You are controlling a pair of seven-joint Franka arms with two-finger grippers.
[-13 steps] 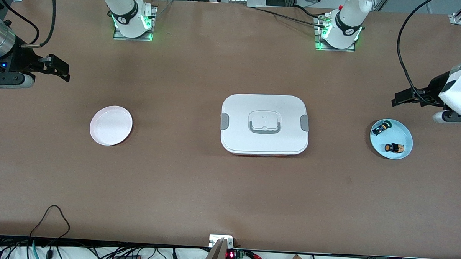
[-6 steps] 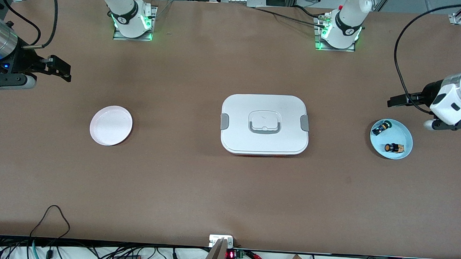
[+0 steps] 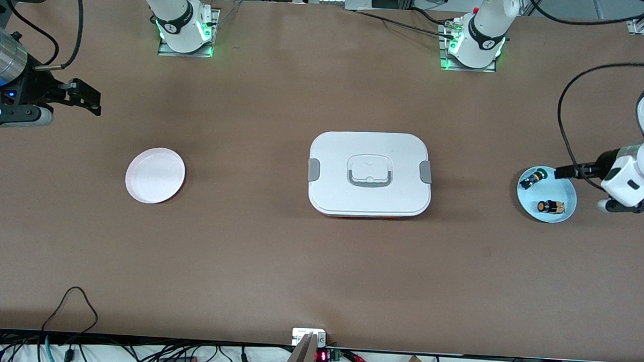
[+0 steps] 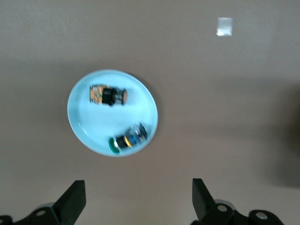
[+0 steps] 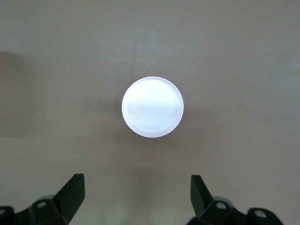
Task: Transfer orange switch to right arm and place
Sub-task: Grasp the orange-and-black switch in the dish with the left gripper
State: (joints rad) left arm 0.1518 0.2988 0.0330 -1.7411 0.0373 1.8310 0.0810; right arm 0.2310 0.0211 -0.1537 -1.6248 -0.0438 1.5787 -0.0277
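Note:
The orange switch (image 3: 549, 206) lies in a light blue plate (image 3: 530, 199) at the left arm's end of the table, beside a black switch with a green cap (image 3: 532, 178). My left gripper (image 3: 562, 171) is open and empty, up over the blue plate's rim. In the left wrist view the orange switch (image 4: 108, 95), the green-capped switch (image 4: 127, 139) and the plate (image 4: 89, 125) show ahead of the open left gripper (image 4: 138, 201). My right gripper (image 3: 87, 95) is open and empty, up over the table at the right arm's end.
A white lidded box with a grey handle (image 3: 369, 173) sits mid-table. A pale pink plate (image 3: 155, 175) lies toward the right arm's end, and it also shows in the right wrist view (image 5: 153, 106) ahead of the right gripper (image 5: 137, 197).
The left gripper has moved toward the front camera and now hangs over the blue plate's rim. The right gripper has shifted only slightly.

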